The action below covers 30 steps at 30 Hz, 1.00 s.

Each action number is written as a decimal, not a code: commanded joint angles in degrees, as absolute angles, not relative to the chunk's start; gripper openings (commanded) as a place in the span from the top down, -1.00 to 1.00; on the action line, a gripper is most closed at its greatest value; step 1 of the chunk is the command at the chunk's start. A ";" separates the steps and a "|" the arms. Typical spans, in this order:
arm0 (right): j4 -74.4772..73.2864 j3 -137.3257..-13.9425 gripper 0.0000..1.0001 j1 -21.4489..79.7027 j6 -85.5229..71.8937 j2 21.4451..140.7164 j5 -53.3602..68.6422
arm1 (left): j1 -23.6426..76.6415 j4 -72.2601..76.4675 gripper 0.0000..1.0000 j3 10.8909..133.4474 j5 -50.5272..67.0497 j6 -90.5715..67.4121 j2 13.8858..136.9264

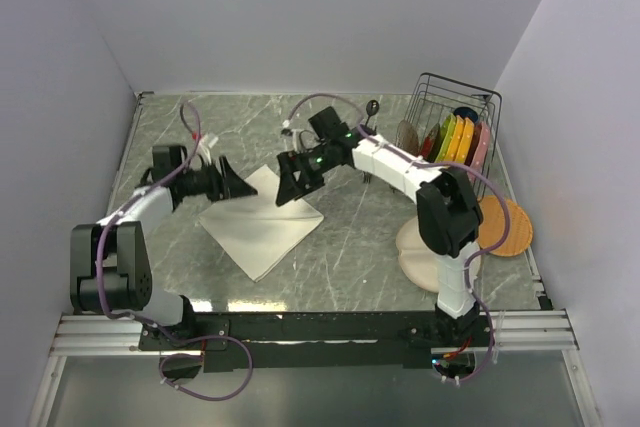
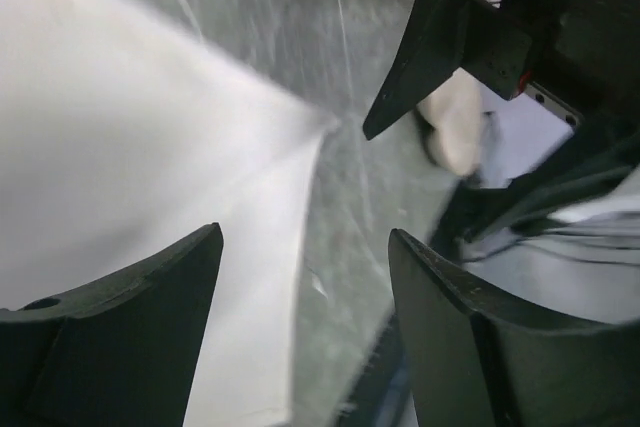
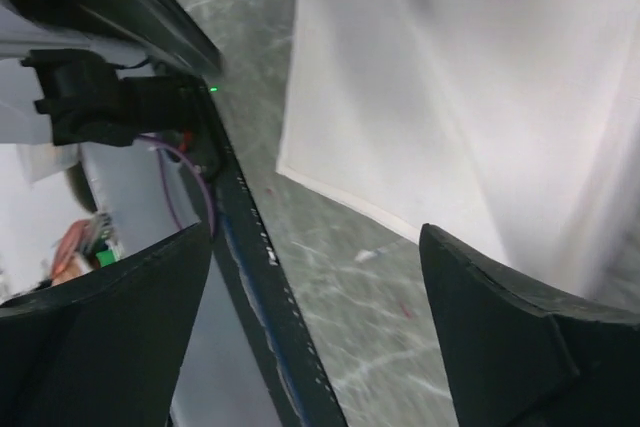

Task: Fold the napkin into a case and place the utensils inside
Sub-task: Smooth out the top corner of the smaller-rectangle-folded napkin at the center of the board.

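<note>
The cream cloth napkin (image 1: 262, 229) lies flat as a soft, layered rectangle turned diamond-wise, just left of centre on the grey veined table (image 1: 350, 247). The left end effector (image 1: 236, 183) is at its 10 o'clock edge and the right end effector (image 1: 296, 185) at its 1 o'clock edge. Both have their curved black fingers spread wide and hold nothing. A dark spoon (image 1: 372, 107) lies at the table's 12 o'clock.

The right arm (image 1: 395, 162) is hiding most of the utensils (image 1: 372, 107) near the desk's (image 1: 360, 257) rear edge and part of the beige plate (image 1: 410, 247), while the napkin (image 2: 120, 147) is blurring and running off the left wrist view's left edge.
</note>
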<state>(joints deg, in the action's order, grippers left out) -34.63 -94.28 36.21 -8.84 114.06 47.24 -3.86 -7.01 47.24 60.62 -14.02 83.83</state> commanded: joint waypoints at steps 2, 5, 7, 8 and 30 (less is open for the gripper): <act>-22.09 -90.88 -0.99 39.37 -15.20 117.33 52.03 | -3.69 12.37 -0.48 37.10 64.86 -37.96 81.82; -16.55 -89.12 -1.00 39.73 -19.76 119.26 52.55 | -3.43 17.04 -0.46 35.33 64.16 -40.07 84.28; -14.51 -88.33 -1.00 39.90 -22.40 120.76 52.82 | -3.52 19.41 -0.44 35.24 64.07 -41.21 87.27; -13.02 -88.16 -1.00 39.90 -22.93 121.02 52.82 | -3.52 19.95 -0.44 35.24 64.07 -41.39 88.15; -7.29 -77.08 -0.98 32.44 -27.34 128.23 55.63 | -7.64 10.03 -0.43 40.52 66.00 -26.20 109.42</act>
